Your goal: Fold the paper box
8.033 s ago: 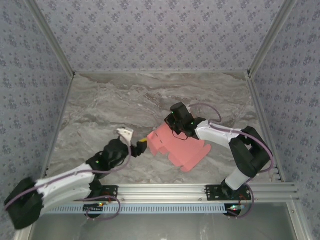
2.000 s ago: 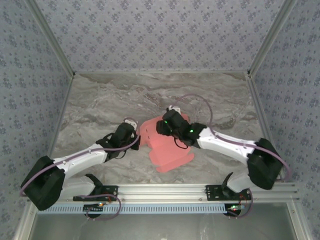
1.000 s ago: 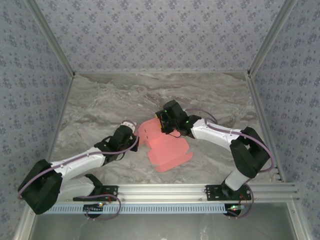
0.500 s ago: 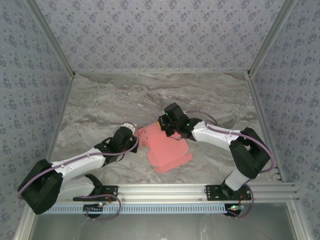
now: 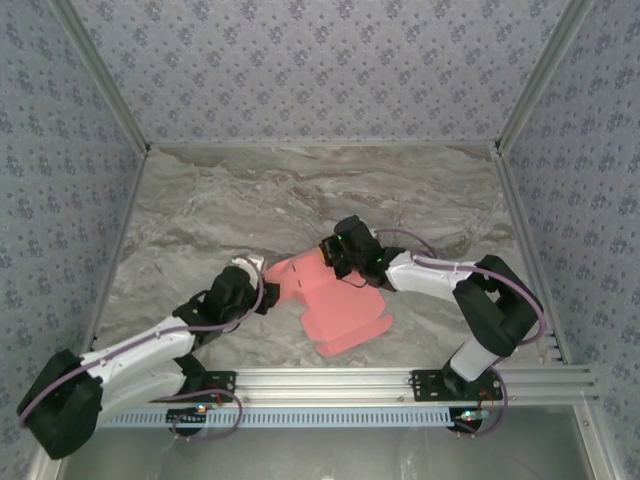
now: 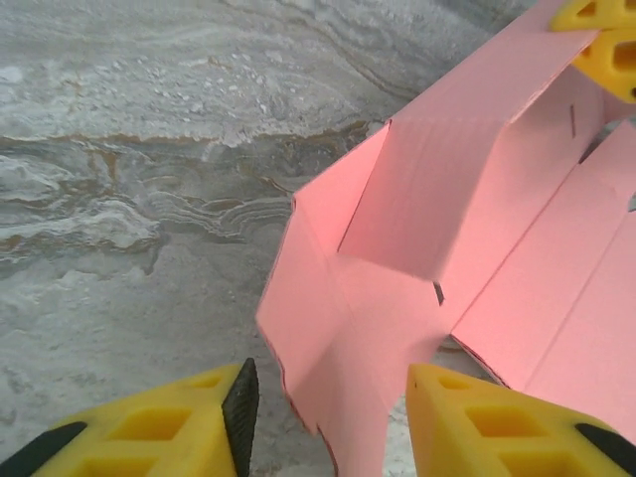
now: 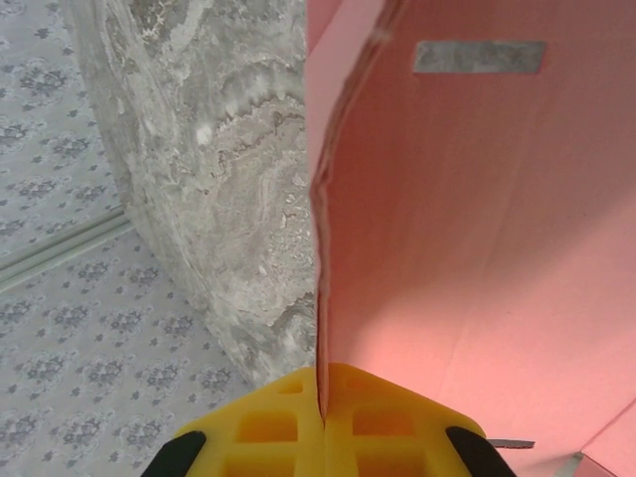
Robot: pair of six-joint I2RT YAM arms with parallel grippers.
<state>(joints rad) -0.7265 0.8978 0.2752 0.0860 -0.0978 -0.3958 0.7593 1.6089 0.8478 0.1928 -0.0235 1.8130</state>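
Observation:
The paper box is a salmon-pink die-cut sheet, partly folded, lying mid-table. In the left wrist view its near-left flap stands up and hangs between my left gripper's yellow fingers without touching either; that gripper is open. Seen from above, the left gripper sits just left of the sheet. My right gripper is shut on the sheet's far edge. In the right wrist view its jaws pinch the thin card edge, with the pink panel spreading to the right. The right fingertips also appear in the left wrist view.
The marble table is boxed in by patterned walls at the back and both sides. An aluminium rail runs along the near edge. Bare table lies behind and to the left of the sheet.
My left gripper has closed and is now opening again. My right gripper has shut on the sheet's far edge.

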